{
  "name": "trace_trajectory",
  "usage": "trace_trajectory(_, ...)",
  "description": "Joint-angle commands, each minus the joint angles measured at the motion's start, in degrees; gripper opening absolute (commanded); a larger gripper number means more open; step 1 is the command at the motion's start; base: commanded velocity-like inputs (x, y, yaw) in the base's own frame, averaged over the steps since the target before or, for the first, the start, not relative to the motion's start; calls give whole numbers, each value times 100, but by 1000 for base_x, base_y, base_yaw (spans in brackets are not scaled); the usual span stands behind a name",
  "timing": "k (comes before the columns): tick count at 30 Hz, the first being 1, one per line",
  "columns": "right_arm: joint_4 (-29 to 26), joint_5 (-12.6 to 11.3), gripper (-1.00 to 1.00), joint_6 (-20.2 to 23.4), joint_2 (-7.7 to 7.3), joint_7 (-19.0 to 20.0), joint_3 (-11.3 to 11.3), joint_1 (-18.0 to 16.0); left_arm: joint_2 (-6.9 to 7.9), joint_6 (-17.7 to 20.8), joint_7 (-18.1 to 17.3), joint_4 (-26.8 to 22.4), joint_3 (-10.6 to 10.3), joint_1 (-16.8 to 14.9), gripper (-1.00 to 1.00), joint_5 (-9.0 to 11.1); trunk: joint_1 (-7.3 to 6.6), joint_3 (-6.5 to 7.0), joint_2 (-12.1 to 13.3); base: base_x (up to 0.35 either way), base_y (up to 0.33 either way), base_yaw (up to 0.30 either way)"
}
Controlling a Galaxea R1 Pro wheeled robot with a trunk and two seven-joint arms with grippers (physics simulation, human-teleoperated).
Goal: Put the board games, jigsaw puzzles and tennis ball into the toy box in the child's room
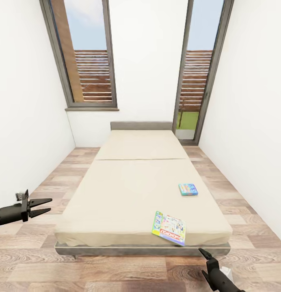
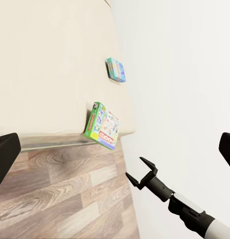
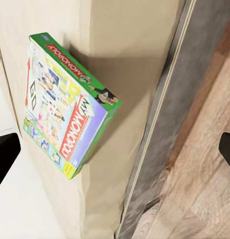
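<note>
At the foot of the bed [image 1: 142,190], seen from the head, lie two game boxes — the green one [image 1: 169,228] by the near edge, a small blue one [image 1: 188,189] farther up. The left gripper [image 1: 46,206] and right gripper [image 1: 203,263] both hang open, empty. In the left wrist view the green box [image 2: 102,125] overhangs slightly. The right wrist view shows its cardboard lid [image 3: 65,104] — probably light, stiff, slick; pinch it across the thin edges.
</note>
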Motion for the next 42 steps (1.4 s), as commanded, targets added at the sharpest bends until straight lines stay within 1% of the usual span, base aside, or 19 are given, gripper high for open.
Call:
trace_trajectory(1, 0, -21, 100, 53, 3, 6, -30, -6, 2, 60, -26, -1, 2, -3, 100, -11, 22, -24, -44, 0, 0, 0)
trace_trajectory(3, 0, -17, 100, 68, 22, 3, -18, -6, 0, 60, -26, -1, 2, -3, 100, -11, 66, -60, -124, 0, 0, 0)
trace_trajectory(5, 0, -13, 100, 81, 74, 0, 65, -6, 0, 61, -26, -1, 2, -3, 100, -11, 110, -96, -205, 0, 0, 0)
trace_trajectory(6, 0, -13, 100, 87, 101, -1, 167, -6, 3, 61, -26, -1, 4, -3, 100, -11, 132, -114, -245, 0, 0, 0)
trace_trajectory(8, 0, -13, 100, 91, 121, -5, 300, -6, 4, 61, -26, -1, 5, -3, 100, -11, 176, -149, -325, 0, 0, 0)
trace_trajectory(9, 0, -14, 100, 94, 136, -8, 450, -6, 2, 59, -26, -1, 7, -3, 100, -11, 198, -167, -365, 0, 0, 0)
trace_trajectory(12, -4, -20, 100, 98, 149, -8, 669, -6, 3, 60, -26, -1, 6, -3, 100, -11, 264, -221, -485, 0, 0, 0)
trace_trajectory(13, -9, -27, 100, 98, 155, -5, 781, -6, 4, 60, -26, -1, 8, -3, 100, -11, 286, -239, -526, 0, 0, 0)
trace_trajectory(16, -19, -42, 100, 97, 160, 1, 907, -6, 5, 60, -26, -1, 5, -3, 100, -11, 352, -293, -646, 0, 0, 0)
trace_trajectory(19, -24, -61, 100, 96, 156, 19, 965, -6, 6, 61, -26, -1, 9, -4, 100, -11, 417, -347, -766, 0, 0, 0)
trace_trajectory(26, -26, -73, 100, 71, 155, 215, 984, -6, 6, 59, -26, -1, 11, -4, 100, -11, 571, -473, -1047, 0, 0, 0)
trace_trajectory(32, -26, -75, 100, 61, 156, 385, 985, -6, 10, 60, -26, -8, 11, -3, 100, -11, 571, -473, -1047, 0, 0, 0)
trace_trajectory(42, -26, -75, 100, 55, 155, 538, 985, -6, 15, 54, -26, -9, 10, -9, 100, -7, 571, -473, -1047, 9, 1, 0)
